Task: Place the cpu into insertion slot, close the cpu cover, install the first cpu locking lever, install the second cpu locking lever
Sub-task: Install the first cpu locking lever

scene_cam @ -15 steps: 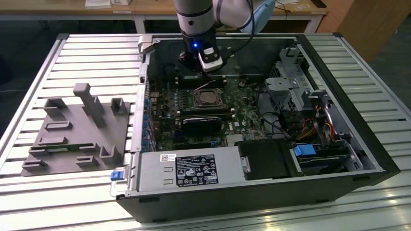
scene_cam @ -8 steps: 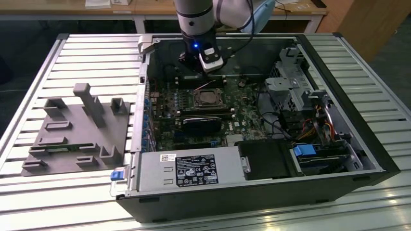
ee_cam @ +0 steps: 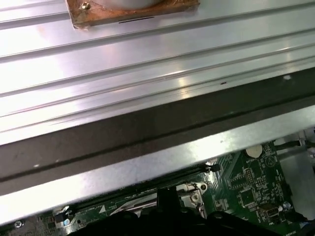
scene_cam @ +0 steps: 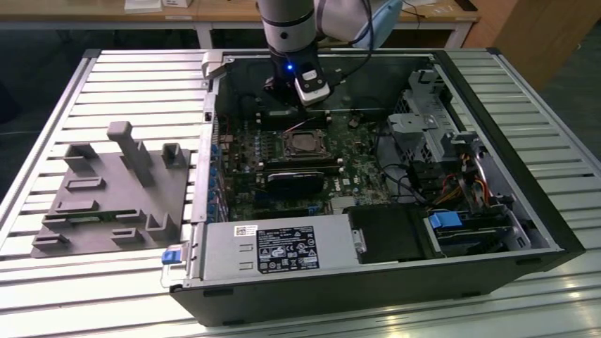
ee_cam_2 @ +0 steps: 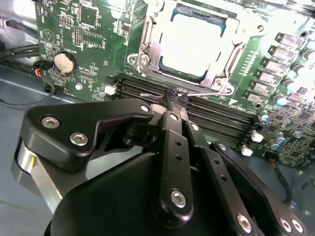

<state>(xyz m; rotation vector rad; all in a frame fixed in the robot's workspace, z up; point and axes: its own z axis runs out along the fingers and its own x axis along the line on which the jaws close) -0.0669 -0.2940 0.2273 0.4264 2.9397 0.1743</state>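
The cpu, a pale silver square, lies in the insertion slot on the green board. The cpu cover, a thin silvery frame, lies flat around it. A thin wire locking lever runs along the socket's edge beside the memory slots, its hooked end sticking out. My gripper is shut, fingertips pressed together right at this lever wire, with nothing seen clamped between them. In the exterior view the gripper hangs inside the open computer case just behind the socket.
Long black memory slots run beside the fingertips. A coin battery sits on the board. The case wall and ribbed aluminium table lie beyond. A grey fixture block stands on the exterior view's left, and drive bays and cables on its right.
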